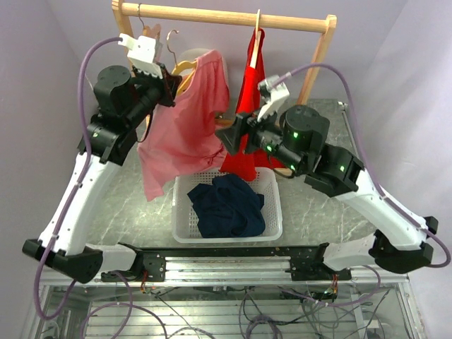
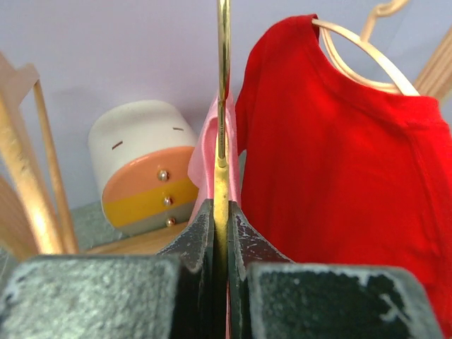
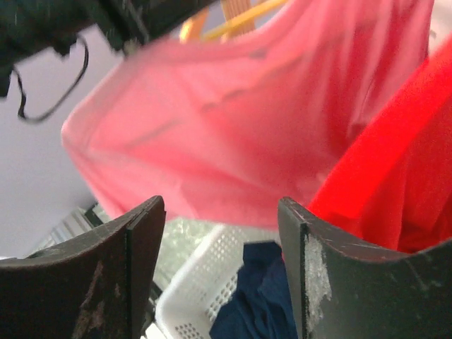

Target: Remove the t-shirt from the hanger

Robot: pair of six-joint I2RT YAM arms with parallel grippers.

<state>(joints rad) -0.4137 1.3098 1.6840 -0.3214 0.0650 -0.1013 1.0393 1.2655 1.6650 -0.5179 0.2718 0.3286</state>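
The left claw (image 1: 168,83) is clamping shut on the arm of a wooden hanger (image 1: 182,68), steadying it so that the pink t-shirt (image 1: 183,131) draped over it is hanging free below the rail (image 1: 212,14). The right claw (image 1: 227,138) is hovering just beside the shirt's right edge, jaws apart and gripping nothing, apparently lining up to pinch the cloth and draw it off. A white basket (image 1: 272,215) holding 1 navy garment (image 1: 226,205) is sitting beneath the shirt, likely as the drop spot. A red shirt (image 1: 256,67) is hanging from the rail behind the right claw, close enough to be snagged by mistake.
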